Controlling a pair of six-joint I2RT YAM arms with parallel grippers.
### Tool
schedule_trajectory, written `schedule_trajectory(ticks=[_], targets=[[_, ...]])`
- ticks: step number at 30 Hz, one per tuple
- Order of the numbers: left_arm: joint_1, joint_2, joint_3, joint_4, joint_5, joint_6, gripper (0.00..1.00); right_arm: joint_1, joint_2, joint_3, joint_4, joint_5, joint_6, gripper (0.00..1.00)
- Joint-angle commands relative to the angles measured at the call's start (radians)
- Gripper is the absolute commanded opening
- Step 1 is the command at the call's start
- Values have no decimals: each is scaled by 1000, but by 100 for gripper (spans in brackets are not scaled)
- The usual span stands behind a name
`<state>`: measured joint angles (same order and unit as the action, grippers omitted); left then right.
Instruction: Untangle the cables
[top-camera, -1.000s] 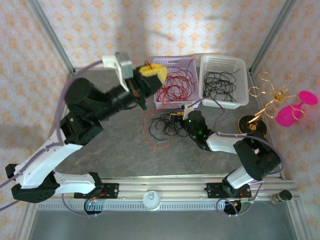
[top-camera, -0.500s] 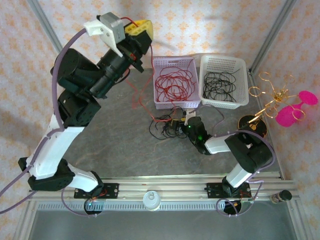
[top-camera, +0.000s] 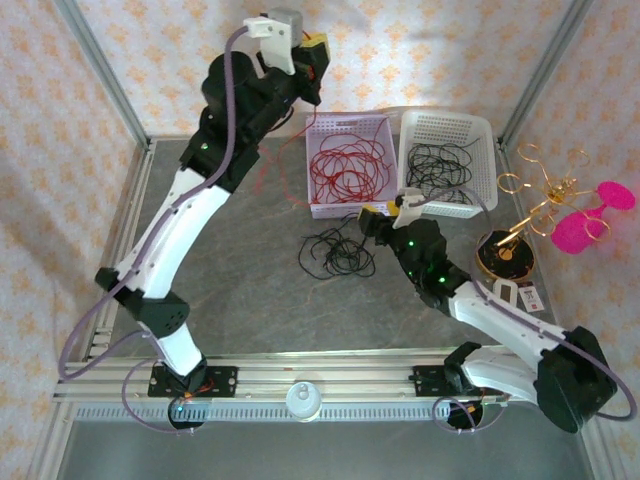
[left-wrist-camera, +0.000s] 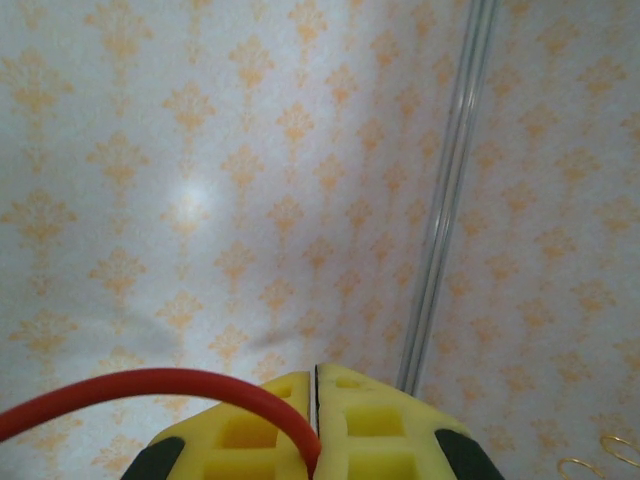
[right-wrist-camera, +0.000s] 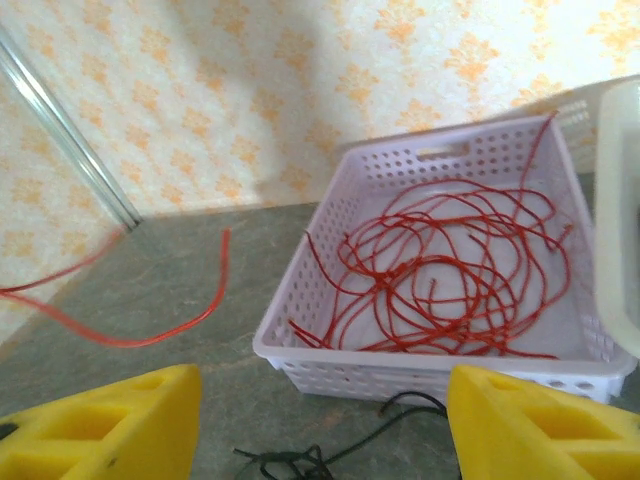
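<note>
Pinching a red cable (left-wrist-camera: 150, 382) between closed yellow fingers, the left hand (left-wrist-camera: 316, 375) is holding it high. The cable is arcing off to one side of the fingers and, seen from overhead, trailing down below that hand toward the counter (top-camera: 240, 260). The right hand (right-wrist-camera: 320, 425) is standing wide and empty. The black tangle (top-camera: 335, 255) is lying on the counter just below it, and the lavender basket (right-wrist-camera: 350, 372) holding more red cable is sitting ahead of its fingertips. These cables are looking thin, light and limp — likely snagging on each other rather than sliding free. A pinch on one outer loop or a loose end — not the knotted middle — is looking like the safest hold.
</note>
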<state>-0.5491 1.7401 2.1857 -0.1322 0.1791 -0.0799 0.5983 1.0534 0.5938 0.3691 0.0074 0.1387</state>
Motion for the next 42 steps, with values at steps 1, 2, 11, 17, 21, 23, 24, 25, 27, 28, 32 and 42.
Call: schedule_trajectory(ticks=[1,2,11,17,21,23,24,25,27,28,32,42], targets=[[3,38,68,138,3,-22,0,-6,-73,57,-282,78,50,66],[2,53,70,163,13,-16,0,-6,-97,60,-318,74,67,66],[3,292,210,257,33,-47,0,-6,-298,78,-543,144,130,66],[6,439,201,338,-3,-73,0,-6,-296,192,-630,135,128,62],[11,544,201,382,-30,-112,0,-6,-261,246,-663,72,157,58],[18,593,205,399,-36,-144,0,-6,-257,243,-664,47,177,57],[21,617,214,398,-39,-161,0,-6,-259,236,-660,36,186,57],[24,636,226,393,-38,-176,0,-6,-261,229,-658,27,195,57],[28,663,249,376,-32,-198,0,-6,-270,215,-652,14,212,56],[29,664,245,378,-29,-198,0,-6,-275,210,-650,10,219,56],[28,669,225,380,-27,-222,0,-6,-286,187,-637,8,225,56],[43,772,150,299,-35,-354,0,-6,-178,156,-641,-76,321,52]])
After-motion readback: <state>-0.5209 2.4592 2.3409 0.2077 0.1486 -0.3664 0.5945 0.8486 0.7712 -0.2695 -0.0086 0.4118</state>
